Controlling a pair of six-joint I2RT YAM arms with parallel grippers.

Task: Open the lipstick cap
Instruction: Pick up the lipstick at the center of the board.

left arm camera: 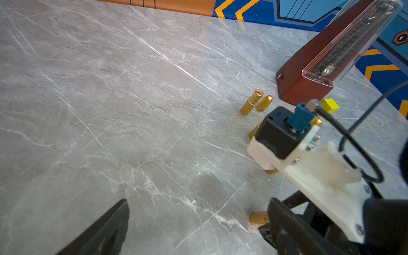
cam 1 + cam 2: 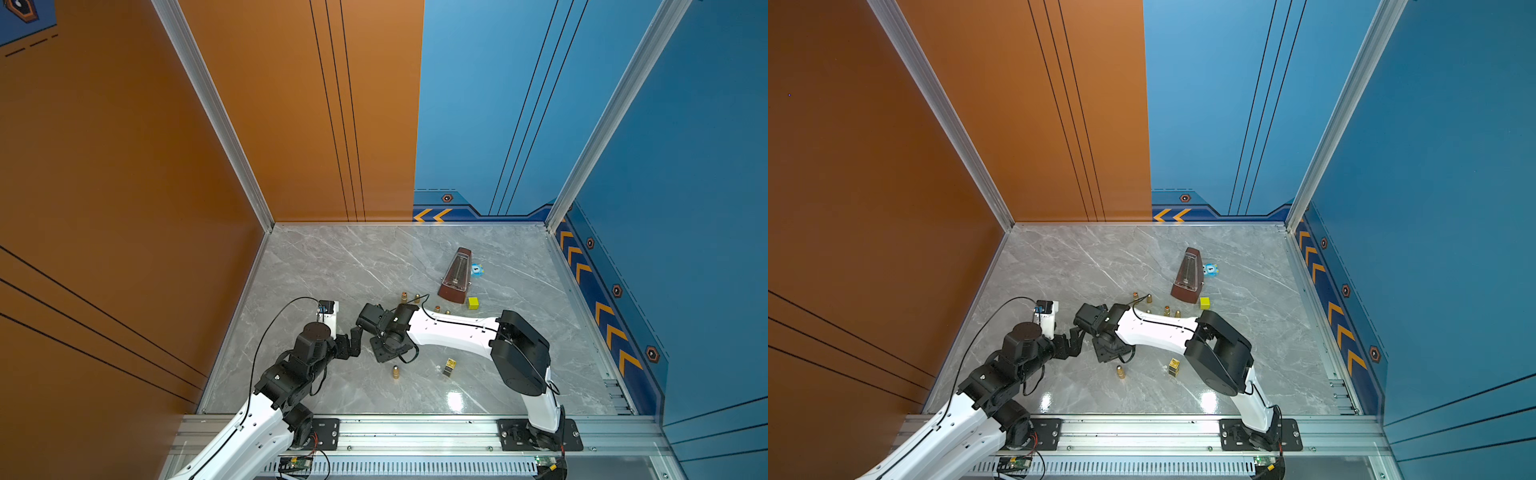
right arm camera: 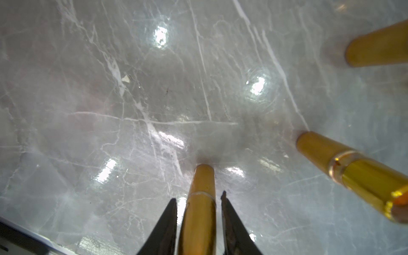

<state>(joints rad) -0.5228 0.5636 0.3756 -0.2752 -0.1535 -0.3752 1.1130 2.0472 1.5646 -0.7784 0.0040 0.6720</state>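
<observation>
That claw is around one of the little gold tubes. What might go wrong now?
The lipstick stands upright on the glossy table; if the right gripper closes unevenly, it may tip or skid. The fingertips reach about to the tube's seam, so they might clamp both halves together. The left gripper hangs wide open right beside it, so the two arms could bump.

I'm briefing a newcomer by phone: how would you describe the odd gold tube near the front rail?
On the grey marble table, find the right arm's big black elbow. Beside it, toward the table's middle, sits a short gold tube with dark bands. Unlike the round, bullet-tipped gold tubes nearby, it is square-sided.
</observation>
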